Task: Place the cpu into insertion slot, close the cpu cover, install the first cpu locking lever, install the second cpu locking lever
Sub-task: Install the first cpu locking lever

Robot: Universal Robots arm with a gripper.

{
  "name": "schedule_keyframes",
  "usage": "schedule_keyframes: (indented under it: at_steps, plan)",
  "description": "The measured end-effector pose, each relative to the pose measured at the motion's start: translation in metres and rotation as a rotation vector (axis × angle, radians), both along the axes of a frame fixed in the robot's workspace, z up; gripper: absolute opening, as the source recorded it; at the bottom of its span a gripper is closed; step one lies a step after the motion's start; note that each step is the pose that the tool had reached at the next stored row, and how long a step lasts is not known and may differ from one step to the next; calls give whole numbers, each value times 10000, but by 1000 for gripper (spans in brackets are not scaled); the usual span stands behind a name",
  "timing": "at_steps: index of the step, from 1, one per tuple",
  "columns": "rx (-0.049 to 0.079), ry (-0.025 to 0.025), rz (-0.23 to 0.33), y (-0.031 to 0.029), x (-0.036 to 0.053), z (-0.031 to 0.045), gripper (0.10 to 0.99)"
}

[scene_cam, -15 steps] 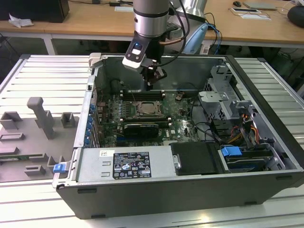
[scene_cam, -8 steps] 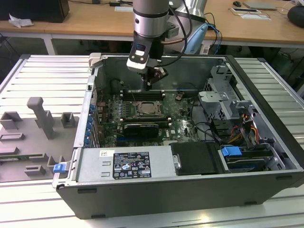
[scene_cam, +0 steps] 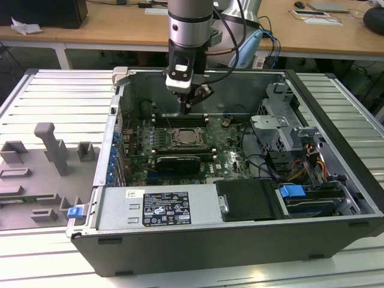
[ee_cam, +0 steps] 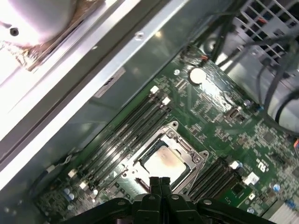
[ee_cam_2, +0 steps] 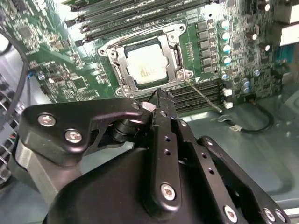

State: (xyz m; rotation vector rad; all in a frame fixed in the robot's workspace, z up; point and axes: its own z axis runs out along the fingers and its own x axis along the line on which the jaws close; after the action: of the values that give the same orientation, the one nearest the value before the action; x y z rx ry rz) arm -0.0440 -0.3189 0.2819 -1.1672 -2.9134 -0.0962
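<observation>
An open computer case point(scene_cam: 198, 252) lies on its side on a ribbed grey metal bench point(scene_cam: 336, 96), with pale wooden desks point(scene_cam: 120, 27) across the room behind it. A cluster of grey fixture blocks point(scene_cam: 51, 144) sits on the bench at the exterior view's left. One robot arm point(scene_cam: 190, 24) reaches straight down into the case. Its jaws are pressed together with nothing between them, and hang just above the green motherboard point(scene_cam: 231, 159) without touching it. Below the jaw tips and a little ahead of them is the one insertion slot point(ee_cam_2: 108, 50). The one cpu point(ee_cam_2: 147, 64) lies flat inside it, silvery-beige top facing up. The one cpu cover point(ee_cam_2: 174, 44), a thin silver frame, lies down around the chip, which shows through its square window. One thin locking lever point(ee_cam_2: 201, 95) slants out from a corner of the socket toward the jaws; whether it is latched cannot be told. Two banks of long black memory slots flank the socket, the far bank point(ee_cam_2: 196, 95) almost under the jaws and the near bank on the chip's other side. One round silver coin battery point(ee_cam: 198, 74) sits on the board well away from the jaws. One labelled grey power supply point(scene_cam: 156, 207) lines the case's near wall, and one metal drive cage point(scene_cam: 282, 120) stands at the exterior view's right.
</observation>
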Motion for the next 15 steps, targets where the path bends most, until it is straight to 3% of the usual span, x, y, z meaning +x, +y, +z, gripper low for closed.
schedule_keyframes:
  at_steps: [8,15]
  plan:
    - [2,0,1620,0,0,-5,106]
    - [1,0,3357,0,0,-13,106]
